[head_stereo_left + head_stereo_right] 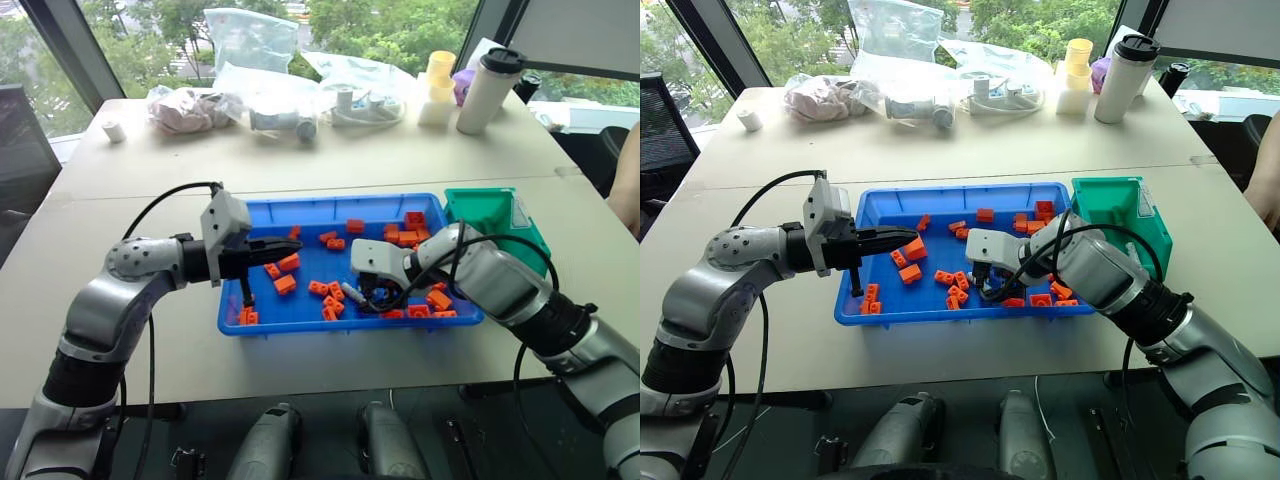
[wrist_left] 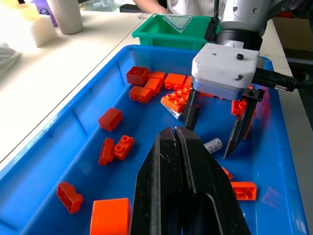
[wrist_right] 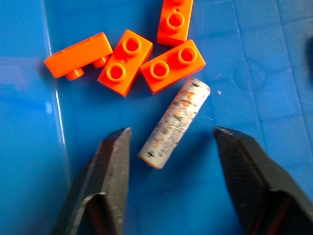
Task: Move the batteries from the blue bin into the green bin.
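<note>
Straddling a battery (image 3: 174, 122), the right gripper (image 3: 172, 147) points down into the blue bin (image 1: 232, 305); its fingers (image 3: 115, 161) stand apart on either side, neither touching the battery, which lies on the bin floor beside orange bricks (image 3: 172, 65). The left gripper (image 2: 176, 134) hovers closed and empty over the bin's left half. The green bin (image 1: 478, 212) adjoins the blue bin's right far corner.

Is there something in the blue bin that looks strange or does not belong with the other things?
Yes. Among the orange bricks in the blue bin lie two batteries, one a grey cylinder with a scuffed, worn surface. It lies flat on the bin floor, its far end against a brick, between the open fingers of the right gripper.
</note>
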Available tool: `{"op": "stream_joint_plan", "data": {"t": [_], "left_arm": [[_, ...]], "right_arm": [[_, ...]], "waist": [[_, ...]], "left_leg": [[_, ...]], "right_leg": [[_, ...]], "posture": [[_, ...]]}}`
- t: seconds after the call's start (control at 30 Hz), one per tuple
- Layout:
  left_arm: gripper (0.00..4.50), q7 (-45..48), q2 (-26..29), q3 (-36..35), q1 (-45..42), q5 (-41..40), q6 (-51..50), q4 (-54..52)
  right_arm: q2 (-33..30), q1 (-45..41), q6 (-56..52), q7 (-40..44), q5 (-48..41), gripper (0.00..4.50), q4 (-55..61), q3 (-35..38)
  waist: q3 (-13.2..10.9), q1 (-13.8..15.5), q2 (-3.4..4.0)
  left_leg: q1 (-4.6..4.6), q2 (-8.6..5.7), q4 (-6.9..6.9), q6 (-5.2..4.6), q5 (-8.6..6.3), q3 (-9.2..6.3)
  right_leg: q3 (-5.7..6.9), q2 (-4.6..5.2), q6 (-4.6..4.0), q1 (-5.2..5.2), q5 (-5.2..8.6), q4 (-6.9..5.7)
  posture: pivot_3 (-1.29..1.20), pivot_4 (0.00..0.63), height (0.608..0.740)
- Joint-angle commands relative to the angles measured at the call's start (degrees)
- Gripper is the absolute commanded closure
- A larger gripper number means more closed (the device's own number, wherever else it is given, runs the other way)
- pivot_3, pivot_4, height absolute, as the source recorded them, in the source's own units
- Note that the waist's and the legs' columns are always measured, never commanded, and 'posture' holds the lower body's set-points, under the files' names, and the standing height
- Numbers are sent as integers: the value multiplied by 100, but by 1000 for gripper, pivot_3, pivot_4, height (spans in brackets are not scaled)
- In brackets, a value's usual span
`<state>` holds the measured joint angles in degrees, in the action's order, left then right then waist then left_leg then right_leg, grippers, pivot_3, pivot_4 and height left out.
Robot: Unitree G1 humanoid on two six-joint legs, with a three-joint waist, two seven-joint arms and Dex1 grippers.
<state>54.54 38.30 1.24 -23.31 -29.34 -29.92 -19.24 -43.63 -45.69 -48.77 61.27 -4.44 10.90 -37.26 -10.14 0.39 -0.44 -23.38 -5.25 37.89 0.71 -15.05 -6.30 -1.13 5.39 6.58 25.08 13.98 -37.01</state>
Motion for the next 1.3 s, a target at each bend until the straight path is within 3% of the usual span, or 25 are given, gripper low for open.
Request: {"op": "stream_joint_plan", "data": {"t": [0.03, 0.07, 0.1, 0.3, 0.47, 0.6, 0.8, 0.97, 1.07, 1.1, 1.3], "left_arm": [[4500, -6, 28, -94, -85, -35, 65, -144], [4500, -2, 22, -82, -99, -25, 74, -127], [4500, 1, 14, -74, -113, -20, 81, -112], [4500, 24, -10, -45, -157, 16, 133, -52], [4500, 46, -42, -17, -192, 42, 190, 3], [4500, 104, -54, -4, -208, 56, 253, 66], [4500, 237, -115, 111, -372, 156, 403, 308], [4500, 330, -130, 144, -497, 201, 485, 451], [4500, 344, -132, 155, -523, 204, 490, 468], [4500, 345, -131, 155, -526, 199, 486, 464], [4500, 349, -135, 147, -538, 210, 465, 451]], "right_arm": [[62, -57, 129, -11, 275, 3584, -100, -33], [75, -64, 170, -17, 338, 4171, -129, -34], [87, -81, 173, -12, 369, 4471, -139, -17], [-1, -339, -102, -144, 124, 4487, 57, 1087], [-613, -488, -695, -739, 17, 4487, -254, 2839], [-1169, -85, -761, -1011, 73, 4487, -313, 3411], [-1708, 1434, -785, -965, -183, 4487, -138, 4175], [-1606, 1893, -639, -1156, -348, 1970, -218, 4363], [-1579, 1688, -662, -1296, -419, 360, -29, 4397], [-1512, 1503, -689, -1273, -555, 32, 158, 4411], [-1082, 965, -1075, -974, -1328, 32, 895, 3943]], "waist": [[0, -1, 0], [0, -2, 0], [0, -3, 0], [0, 9, 1], [-1, 46, 1], [0, 38, 0], [-1, 13, 3], [-3, -9, 6], [-3, -5, 6], [-3, -6, 6], [-4, -10, 6]], "left_leg": [[0, 0, 0, 0, 0, 0], [0, 0, 0, 0, 0, 0], [0, 0, 0, 1, 0, 0], [-1, -1, 0, 1, 1, 0], [-1, -1, 0, 0, 0, 0], [-2, -4, -1, -4, -3, -2], [2, 3, -6, -7, -4, 8], [5, 4, -4, -7, -4, 13], [5, 3, -4, -7, -4, 12], [4, 3, -4, -7, -4, 12], [4, 7, -5, -7, -4, 6]], "right_leg": [[0, 0, 0, 0, 0, 0], [0, 0, 0, 0, 0, 0], [0, 0, 0, 0, 0, 0], [-1, 1, 0, 2, 0, -1], [-1, 1, 0, 1, 0, 0], [6, 6, 0, -9, 0, 13], [-3, 9, 0, -5, 0, 6], [-8, 4, 0, -4, 0, 1], [-8, 2, 0, -5, 0, 2], [-8, 2, 0, -5, 0, 2], [-3, 0, 0, -5, 0, 5]], "posture": [[0, 150, 740], [0, 150, 740], [0, 150, 740], [0, 150, 740], [0, 150, 740], [0, 150, 740], [0, 150, 740], [0, 150, 740], [0, 150, 740], [0, 150, 740], [0, 150, 740]]}}
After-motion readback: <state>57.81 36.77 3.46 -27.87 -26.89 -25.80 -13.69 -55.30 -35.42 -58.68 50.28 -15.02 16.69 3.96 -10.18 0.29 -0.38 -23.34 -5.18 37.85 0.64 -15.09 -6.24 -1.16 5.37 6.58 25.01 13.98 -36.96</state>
